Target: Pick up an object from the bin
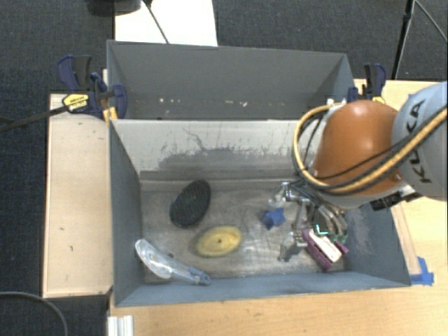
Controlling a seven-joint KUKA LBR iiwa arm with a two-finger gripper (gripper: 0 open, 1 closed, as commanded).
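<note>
My gripper (294, 245) is low in the right part of the bin, close to the floor near the front wall. A purple and white oblong thing (324, 250) lies right beside it on its right, partly under the wrist. A small blue piece (271, 218) sits just to the gripper's left and a little farther back. Nothing can be made out held in the gripper.
Farther left on the bin floor lie a yellow round disc (218, 241), a black oval brush-like thing (190, 203) and a clear plastic spoon-shaped piece (166, 262) by the front left corner. The arm's orange dome and cables hang over the bin's right side.
</note>
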